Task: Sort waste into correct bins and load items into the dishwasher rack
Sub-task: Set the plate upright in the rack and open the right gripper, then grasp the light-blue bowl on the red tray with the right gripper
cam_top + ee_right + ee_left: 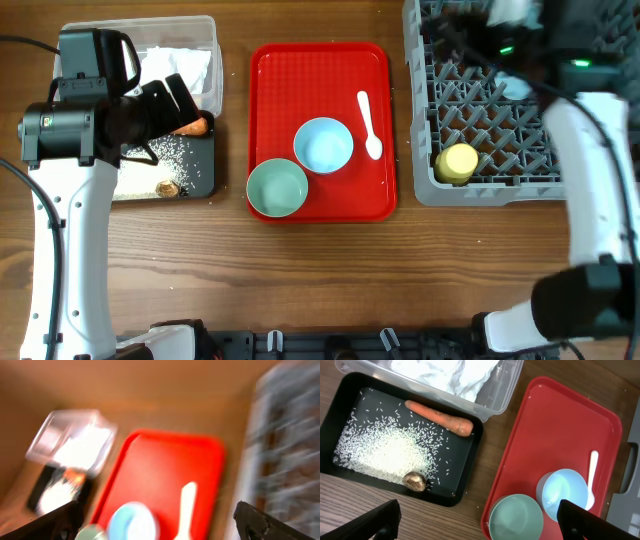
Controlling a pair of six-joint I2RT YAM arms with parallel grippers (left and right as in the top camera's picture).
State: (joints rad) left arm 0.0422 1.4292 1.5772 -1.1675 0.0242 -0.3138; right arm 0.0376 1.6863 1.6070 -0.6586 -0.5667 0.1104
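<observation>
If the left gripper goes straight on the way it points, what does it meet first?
Between the open fingers of the left gripper lies the bare table strip between black tub and red tray, so probably that; depth is unclear, and the tub's right rim may come first.

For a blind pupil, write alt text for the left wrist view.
A black bin holds rice, a carrot and a brown lump, with a clear bin of napkins behind it. Beside it, a red tray carries a mint-green bowl, a blue bowl and a white spoon.
</observation>
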